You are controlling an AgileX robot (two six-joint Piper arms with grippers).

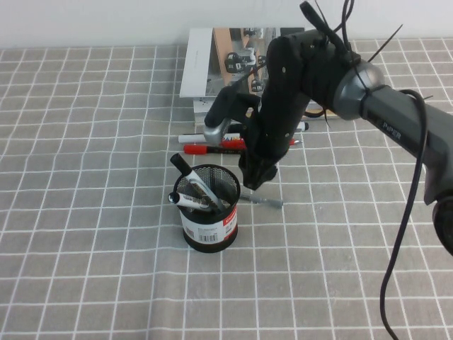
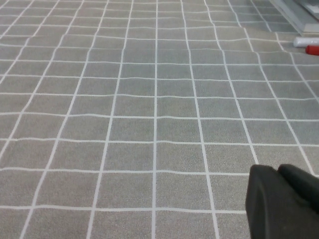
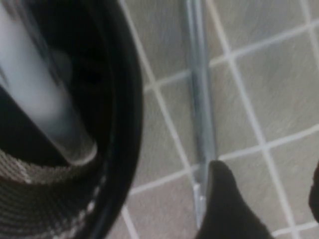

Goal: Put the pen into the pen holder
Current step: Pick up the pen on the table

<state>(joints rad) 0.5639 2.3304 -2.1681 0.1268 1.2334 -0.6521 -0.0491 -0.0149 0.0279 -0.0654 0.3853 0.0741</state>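
The slim grey pen (image 1: 265, 201) lies flat on the cloth just right of the black mesh pen holder (image 1: 207, 212), which holds white markers. My right gripper (image 1: 255, 177) hangs low over the pen's near end, beside the holder's rim. In the right wrist view the pen (image 3: 201, 99) runs past the holder's rim (image 3: 127, 124). The right gripper (image 3: 271, 204) is open and empty, and one fingertip (image 3: 224, 209) sits right next to the pen. My left gripper (image 2: 276, 172) is shut and empty over bare cloth, out of the high view.
Red pens and white markers (image 1: 212, 145) lie in a row behind the holder. A stack of boxes (image 1: 212, 64) stands at the back. The checked cloth (image 1: 85, 248) covers the table. A marker end (image 2: 306, 42) shows in the left wrist view.
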